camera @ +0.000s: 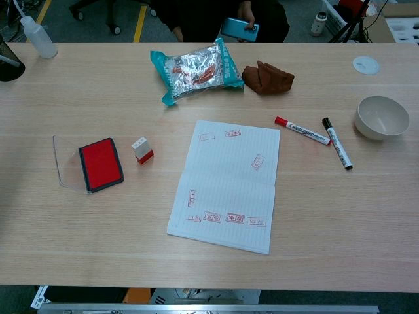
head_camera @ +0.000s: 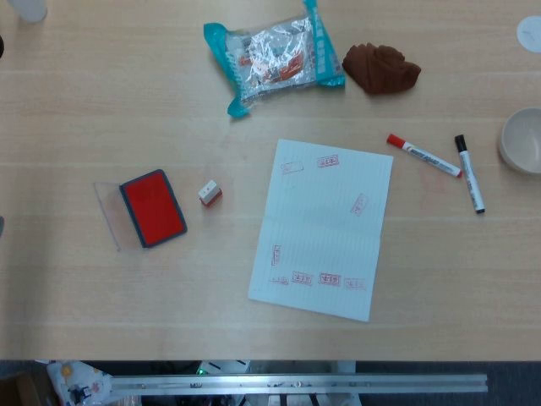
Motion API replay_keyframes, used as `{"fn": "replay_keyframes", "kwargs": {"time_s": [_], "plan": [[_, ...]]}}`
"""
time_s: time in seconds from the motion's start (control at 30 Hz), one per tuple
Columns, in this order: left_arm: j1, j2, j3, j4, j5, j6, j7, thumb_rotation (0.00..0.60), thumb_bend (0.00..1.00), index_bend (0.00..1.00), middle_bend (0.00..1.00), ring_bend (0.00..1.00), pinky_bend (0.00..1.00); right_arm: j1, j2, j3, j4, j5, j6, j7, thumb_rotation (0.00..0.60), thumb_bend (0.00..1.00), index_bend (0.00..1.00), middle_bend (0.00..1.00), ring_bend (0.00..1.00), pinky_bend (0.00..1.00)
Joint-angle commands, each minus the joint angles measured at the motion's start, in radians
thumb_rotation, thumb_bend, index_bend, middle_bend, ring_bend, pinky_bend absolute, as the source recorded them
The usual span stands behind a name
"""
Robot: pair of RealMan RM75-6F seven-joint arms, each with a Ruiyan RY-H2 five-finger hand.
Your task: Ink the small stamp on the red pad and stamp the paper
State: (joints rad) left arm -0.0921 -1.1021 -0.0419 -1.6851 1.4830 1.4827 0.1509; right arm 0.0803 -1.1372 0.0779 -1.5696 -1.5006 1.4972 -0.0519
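Observation:
The small stamp [head_camera: 210,193] [camera: 142,150], white with a red base, stands on the table just right of the red ink pad. The red pad [head_camera: 152,207] [camera: 101,164] lies open in its dark frame, its clear lid [head_camera: 108,213] [camera: 66,162] folded out to the left. The lined paper [head_camera: 324,227] [camera: 228,185] lies in the middle of the table and carries several red stamp marks near its top and bottom edges. Neither hand shows in the head view or the chest view.
A teal snack bag [head_camera: 272,55] [camera: 196,69] and a brown cloth [head_camera: 380,68] [camera: 267,76] lie behind the paper. A red-capped marker [head_camera: 423,155] [camera: 302,130], a black-capped marker [head_camera: 470,172] [camera: 336,143] and a white bowl [head_camera: 524,140] [camera: 382,117] sit at the right. A squeeze bottle [camera: 38,36] stands far left.

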Motion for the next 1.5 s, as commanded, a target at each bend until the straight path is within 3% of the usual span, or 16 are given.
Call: {"fn": "replay_keyframes", "kwargs": {"time_s": [0.03,0.67,0.87,1.0,1.1,1.23,1.33,1.5], "plan": [[-0.001,-0.001,-0.001,0.002,-0.002,-0.002,0.002,0.600,0.25,0.12,0.09,0.11,0.18,0.001,-0.002,0.000,0.001,0.001,-0.002,-0.002,0.600,0.21,0.20,0.33,0.18,0.18],[-0.043,0.026,-0.015,-0.015,0.031,-0.034,-0.061,0.600,0.25,0.12,0.09,0.12,0.19,0.000,-0.008,0.002,0.005,-0.004,0.006,0.003,0.600,0.21,0.20,0.33,0.18,0.18],[-0.103,0.052,-0.035,-0.047,0.039,-0.105,-0.102,0.600,0.25,0.12,0.12,0.19,0.37,0.005,-0.005,0.006,0.003,0.001,0.000,0.001,0.600,0.21,0.20,0.33,0.18,0.18],[-0.149,0.056,-0.056,-0.072,0.048,-0.143,-0.120,0.600,0.25,0.14,0.21,0.29,0.58,0.008,-0.004,0.009,0.001,0.003,-0.003,-0.002,0.600,0.21,0.20,0.33,0.18,0.18],[-0.178,0.056,-0.063,-0.086,0.050,-0.175,-0.118,0.600,0.25,0.16,0.32,0.45,0.76,0.011,-0.002,0.010,0.002,0.004,-0.007,-0.002,0.600,0.21,0.20,0.33,0.18,0.18],[-0.220,0.044,-0.070,-0.107,0.049,-0.220,-0.077,0.600,0.25,0.18,0.49,0.63,0.93,0.015,0.000,0.012,0.007,0.007,-0.014,0.001,0.600,0.21,0.20,0.33,0.18,0.18],[-0.245,0.026,-0.071,-0.120,0.040,-0.251,-0.024,0.600,0.25,0.20,0.66,0.74,1.00,0.020,0.000,0.013,0.013,0.009,-0.022,0.007,0.600,0.21,0.20,0.33,0.18,0.18],[-0.283,0.003,-0.076,-0.139,-0.008,-0.306,0.092,0.600,0.25,0.24,0.80,0.86,1.00,0.030,-0.004,0.012,0.026,0.011,-0.040,0.015,0.600,0.21,0.20,0.33,0.18,0.18]]}}
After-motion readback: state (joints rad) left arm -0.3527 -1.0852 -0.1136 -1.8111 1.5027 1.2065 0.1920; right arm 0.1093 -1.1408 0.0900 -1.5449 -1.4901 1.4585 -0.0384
